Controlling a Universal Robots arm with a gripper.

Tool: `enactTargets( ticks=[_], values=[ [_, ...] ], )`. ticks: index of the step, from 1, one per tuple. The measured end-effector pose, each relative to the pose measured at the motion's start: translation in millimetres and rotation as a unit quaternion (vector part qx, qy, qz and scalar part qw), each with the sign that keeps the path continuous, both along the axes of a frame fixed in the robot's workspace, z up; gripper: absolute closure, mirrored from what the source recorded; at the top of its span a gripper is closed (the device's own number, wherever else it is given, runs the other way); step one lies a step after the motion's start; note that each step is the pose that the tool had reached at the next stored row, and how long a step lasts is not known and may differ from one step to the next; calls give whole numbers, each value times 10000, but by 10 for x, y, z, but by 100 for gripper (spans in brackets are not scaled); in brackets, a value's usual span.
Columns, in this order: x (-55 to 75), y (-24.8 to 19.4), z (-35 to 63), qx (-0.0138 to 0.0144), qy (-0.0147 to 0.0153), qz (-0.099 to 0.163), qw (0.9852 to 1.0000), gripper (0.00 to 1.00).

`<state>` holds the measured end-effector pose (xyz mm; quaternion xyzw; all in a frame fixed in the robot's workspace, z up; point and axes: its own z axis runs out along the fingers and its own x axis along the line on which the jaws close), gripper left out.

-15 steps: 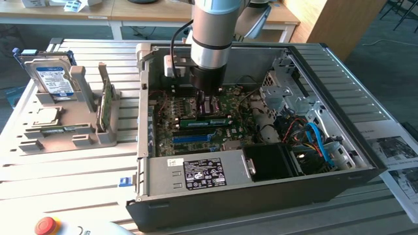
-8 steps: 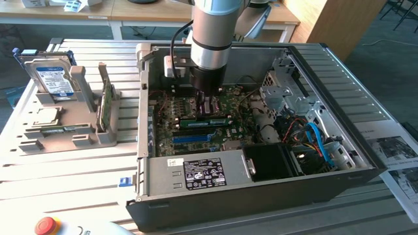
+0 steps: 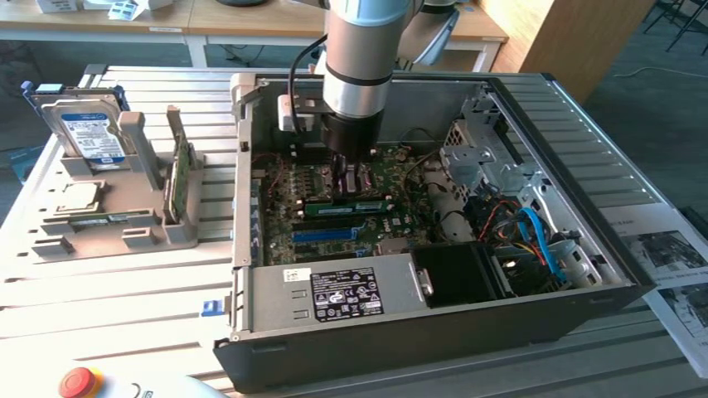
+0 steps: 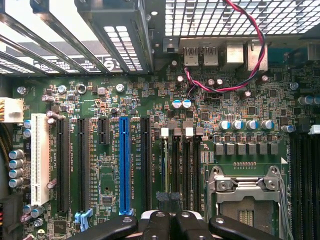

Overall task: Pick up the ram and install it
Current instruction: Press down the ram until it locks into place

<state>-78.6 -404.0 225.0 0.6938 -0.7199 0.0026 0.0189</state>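
The gripper [image 4: 169, 220] is pressing down with its fingers closed together, holding nothing. The ram [image 3: 356, 203] is lying at its six o'clock, seated on the motherboard [image 3: 332, 224] inside the computer case [image 3: 575, 240]. Uneven pressure risks leaving one end unlatched, or flexing the board.

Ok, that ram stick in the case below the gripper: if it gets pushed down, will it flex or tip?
The ram is a thin, narrow board that seems to stand on edge over the motherboard, so an off-centre push would likely tip or twist it. It is probably light and fairly stiff lengthwise. Its exposed chips suggest it is fragile.
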Motion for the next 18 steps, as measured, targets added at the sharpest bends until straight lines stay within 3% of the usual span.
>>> enactTargets(
  ticks=[18],
  values=[
    [-2, 0, -12, -1, 1, 0, 10000, 90]
  ],
)
